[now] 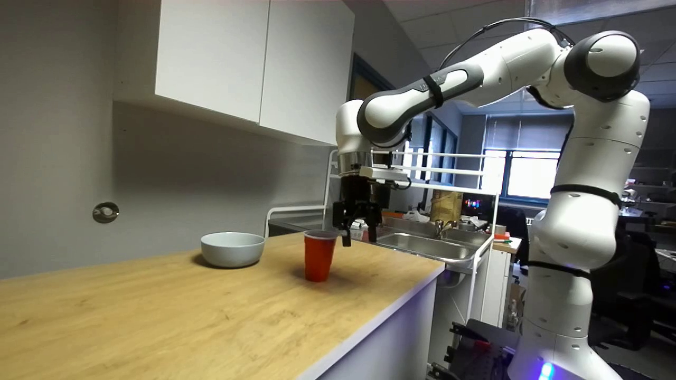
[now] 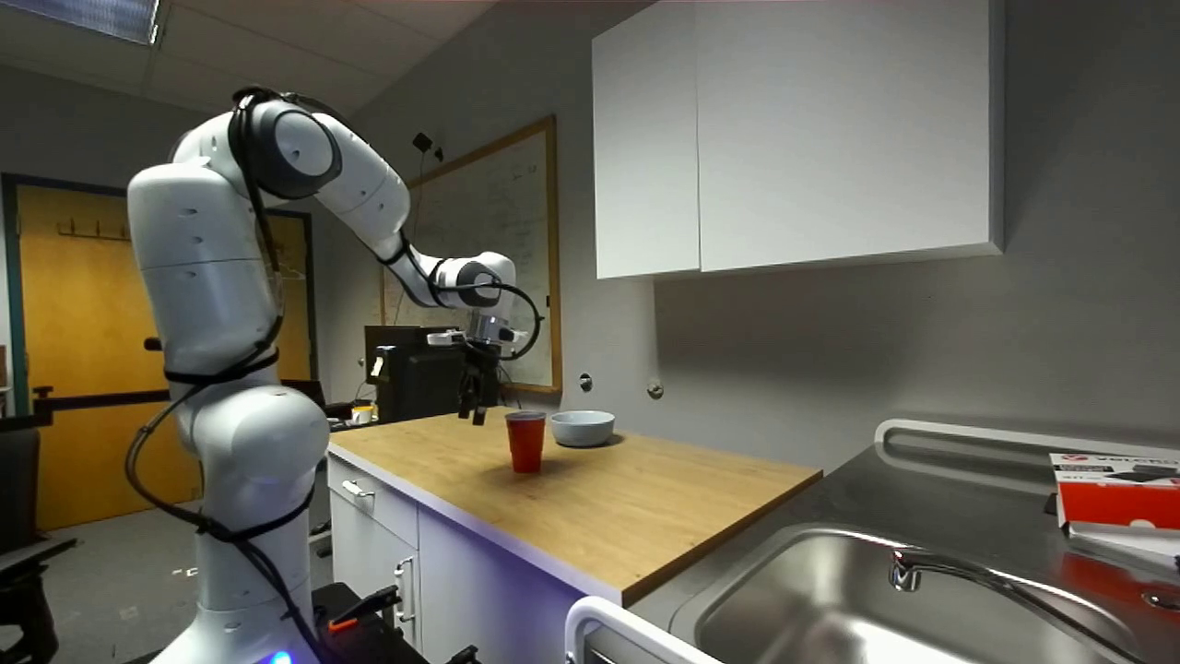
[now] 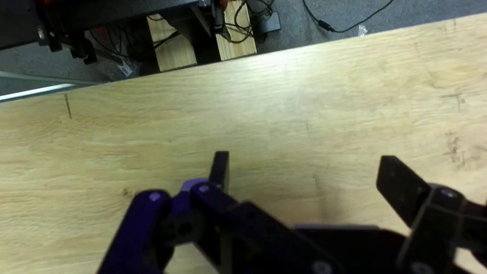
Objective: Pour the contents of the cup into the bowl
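Observation:
The red cup stands upright on the wooden counter in both exterior views point(image 1: 319, 258) point(image 2: 526, 444). Its contents are hidden. The light grey bowl rests on the counter nearer the wall in both exterior views point(image 1: 232, 250) point(image 2: 583, 430), apart from the cup. The inside of the bowl does not show. My gripper hangs fingers down above the counter in both exterior views point(image 1: 359, 237) point(image 2: 472, 417), beside the cup and apart from it, with its tips near rim height. In the wrist view the gripper point(image 3: 304, 155) is open, with bare counter between its fingers. Cup and bowl are out of the wrist view.
The wooden counter point(image 1: 185, 322) ends at a front edge on the robot's side, seen also in the wrist view point(image 3: 266, 68). White wall cabinets point(image 1: 211, 58) hang above it. A metal sink point(image 2: 811, 590) with a faucet point(image 2: 968, 581) and a white rail point(image 2: 636, 632) are close by.

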### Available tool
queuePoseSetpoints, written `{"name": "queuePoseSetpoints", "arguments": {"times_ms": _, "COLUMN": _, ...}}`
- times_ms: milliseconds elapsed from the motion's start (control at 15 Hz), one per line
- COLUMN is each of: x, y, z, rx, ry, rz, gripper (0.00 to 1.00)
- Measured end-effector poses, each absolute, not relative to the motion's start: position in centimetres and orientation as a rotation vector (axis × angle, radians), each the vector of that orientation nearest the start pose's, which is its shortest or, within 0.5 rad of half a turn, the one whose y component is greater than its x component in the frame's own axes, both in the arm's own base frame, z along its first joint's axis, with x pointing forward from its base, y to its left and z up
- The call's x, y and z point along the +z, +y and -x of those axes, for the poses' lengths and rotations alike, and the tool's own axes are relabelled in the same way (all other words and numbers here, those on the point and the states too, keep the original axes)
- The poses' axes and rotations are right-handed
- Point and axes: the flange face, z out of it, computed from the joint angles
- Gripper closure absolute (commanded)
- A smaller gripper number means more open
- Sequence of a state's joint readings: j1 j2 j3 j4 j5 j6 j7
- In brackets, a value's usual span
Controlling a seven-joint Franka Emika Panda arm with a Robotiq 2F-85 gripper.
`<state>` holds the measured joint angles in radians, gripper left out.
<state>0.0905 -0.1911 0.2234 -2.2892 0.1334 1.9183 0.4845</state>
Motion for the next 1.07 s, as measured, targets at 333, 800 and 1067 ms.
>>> {"name": "queuePoseSetpoints", "arguments": {"times_ms": 333, "x": 44.2, "y": 14.6, "z": -46.4, "rx": 0.109, "ry": 0.489, "rz": 3.122, "gripper": 0.0}}
{"name": "queuePoseSetpoints", "arguments": {"times_ms": 800, "x": 43.4, "y": 10.3, "z": -49.6, "rx": 0.033, "ry": 0.665, "rz": 3.124, "gripper": 0.0}}
{"name": "queuePoseSetpoints", "arguments": {"times_ms": 1067, "x": 40.3, "y": 8.6, "z": -51.2, "rx": 0.091, "ry": 0.723, "rz": 3.11, "gripper": 0.25}}
